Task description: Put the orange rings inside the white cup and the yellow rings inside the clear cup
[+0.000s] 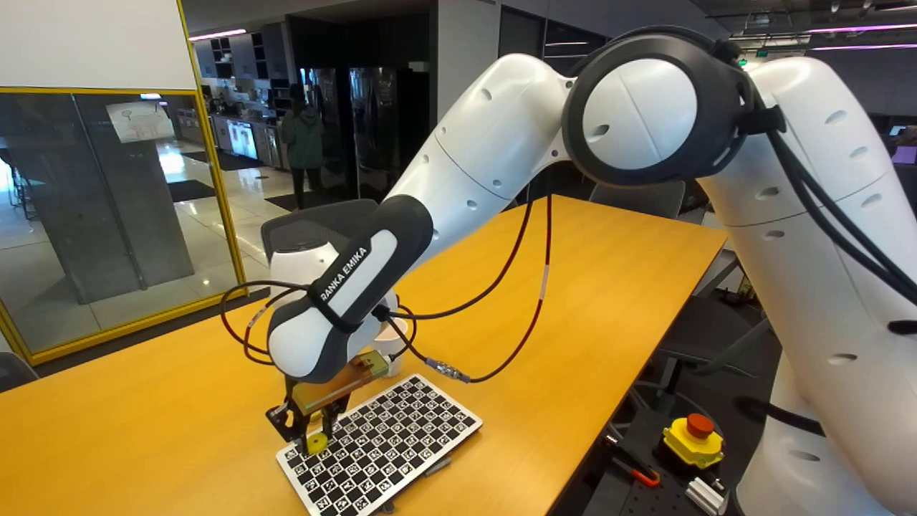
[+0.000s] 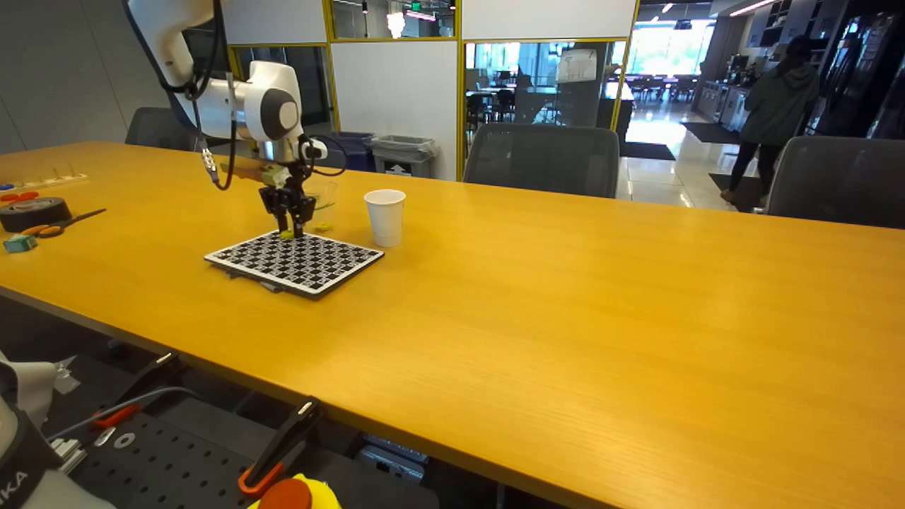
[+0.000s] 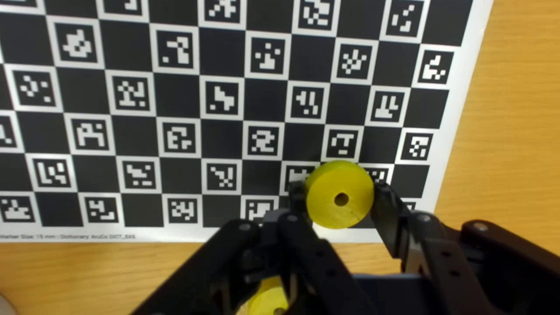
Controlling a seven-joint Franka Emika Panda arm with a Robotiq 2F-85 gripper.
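A yellow ring (image 3: 340,194) stands between the fingertips of my gripper (image 3: 339,195), which touch it on both sides, low over the checkered board's edge. Part of another yellow ring (image 3: 267,302) shows behind a finger in the wrist view. The clear cup (image 2: 329,191) is just behind my gripper in an exterior view, with yellow-green pieces in or behind it; I cannot tell which. Upright beyond the board is the white cup (image 2: 386,218), its inside hidden there. Orange-red flat pieces (image 2: 25,196) lie at the far left, too small to confirm as the orange rings.
The checkered board (image 2: 300,261) lies on the wooden table under my gripper. Far left in an exterior view are a black tape roll (image 2: 35,213), scissors (image 2: 63,225), a small teal block (image 2: 20,243) and a peg rack (image 2: 56,181). Chairs (image 2: 543,159) line the far edge.
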